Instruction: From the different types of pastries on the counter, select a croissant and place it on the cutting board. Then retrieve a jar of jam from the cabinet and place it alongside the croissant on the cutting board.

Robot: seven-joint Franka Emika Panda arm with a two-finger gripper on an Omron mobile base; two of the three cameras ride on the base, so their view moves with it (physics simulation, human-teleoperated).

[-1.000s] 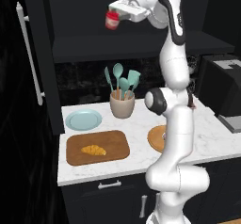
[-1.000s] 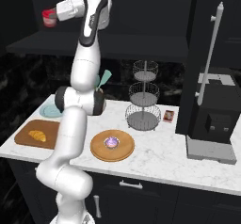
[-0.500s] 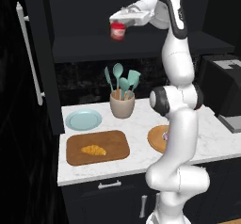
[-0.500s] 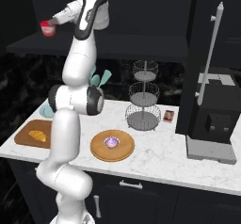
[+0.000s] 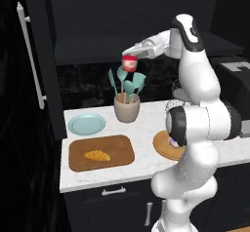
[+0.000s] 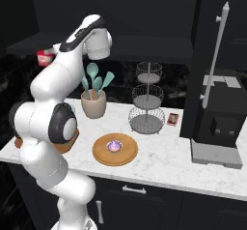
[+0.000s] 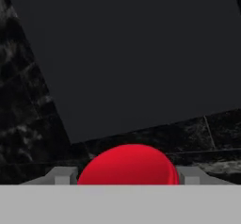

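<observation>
Carrying the jar of jam [image 5: 129, 62], jaws clenched on its squat red body, high above the tan utensil crock [image 5: 127, 109]. Down and leftward on the table: brown wooden cutting board [image 5: 118, 148], long axis left-right, golden crescent croissant [image 5: 97, 155] lying left of centre, right half bare.
</observation>
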